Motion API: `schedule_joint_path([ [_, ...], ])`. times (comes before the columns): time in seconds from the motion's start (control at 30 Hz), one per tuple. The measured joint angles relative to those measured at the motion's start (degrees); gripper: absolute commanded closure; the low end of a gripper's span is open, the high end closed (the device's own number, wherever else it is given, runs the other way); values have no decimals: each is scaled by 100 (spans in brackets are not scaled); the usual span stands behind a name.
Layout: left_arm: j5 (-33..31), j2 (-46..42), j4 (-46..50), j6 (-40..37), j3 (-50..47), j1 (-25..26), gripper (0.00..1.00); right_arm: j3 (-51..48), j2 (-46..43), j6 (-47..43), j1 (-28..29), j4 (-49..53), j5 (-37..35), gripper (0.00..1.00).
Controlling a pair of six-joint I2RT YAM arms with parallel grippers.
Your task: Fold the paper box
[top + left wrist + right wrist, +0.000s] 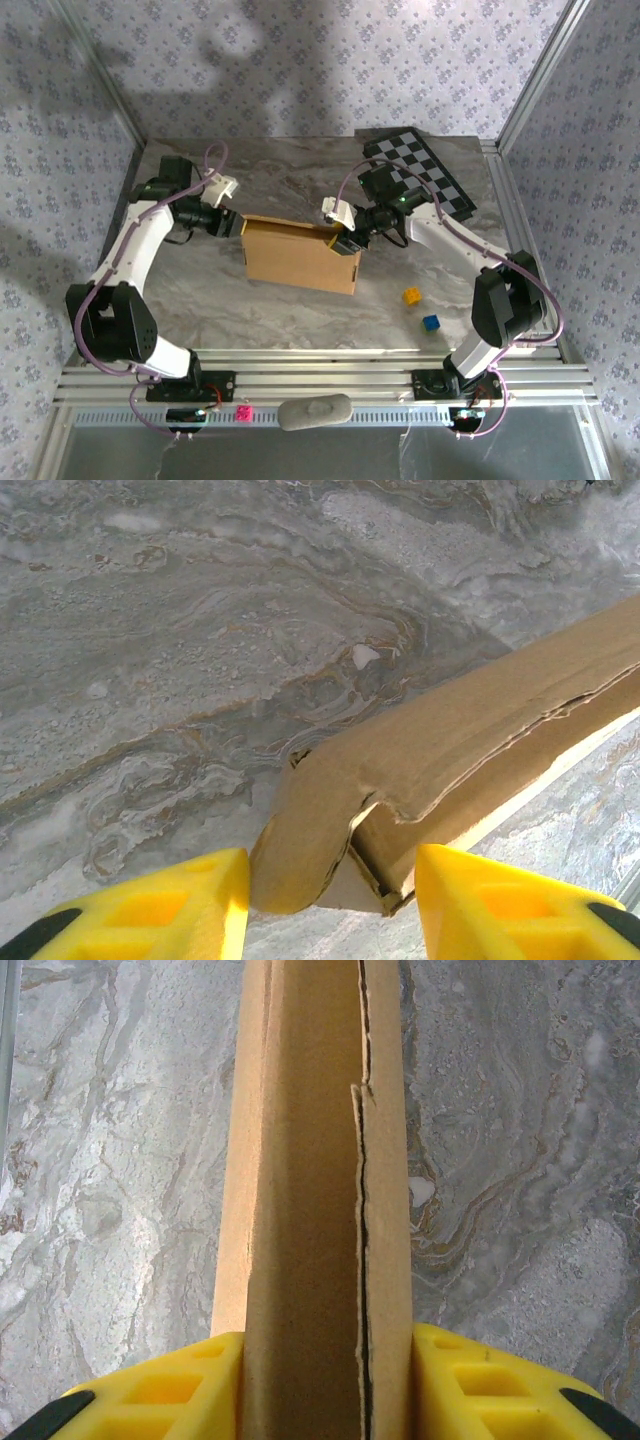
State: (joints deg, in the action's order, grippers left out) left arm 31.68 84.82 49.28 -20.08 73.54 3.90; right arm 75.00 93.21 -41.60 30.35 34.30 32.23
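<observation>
Sitting mid-table between the arms, box (300, 258): layered wall gaping along its seam, one corner crumpled. Right gripper (325, 1360) clamped across one end; left gripper (330, 880) straddles the crumpled corner, jaws apart, grip unclear. Risk: an uneven squeeze or pull could spring the flap open or skew the box.

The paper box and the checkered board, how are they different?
The paper box is plain brown; the checkered board has black and white squares. The paper box is in the middle of the table; the checkered board lies at its far right corner. Both are rectangular.
</observation>
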Motion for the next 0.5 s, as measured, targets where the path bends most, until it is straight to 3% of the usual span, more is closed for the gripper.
schedule_joint_path([
  [0.33,-28,122,-114,142,7,9,72,55,55,0,0,31,17,61],
  [0.5,-28,177,-129,216,96,33,97,63,66,2,4,24,15,58],
])
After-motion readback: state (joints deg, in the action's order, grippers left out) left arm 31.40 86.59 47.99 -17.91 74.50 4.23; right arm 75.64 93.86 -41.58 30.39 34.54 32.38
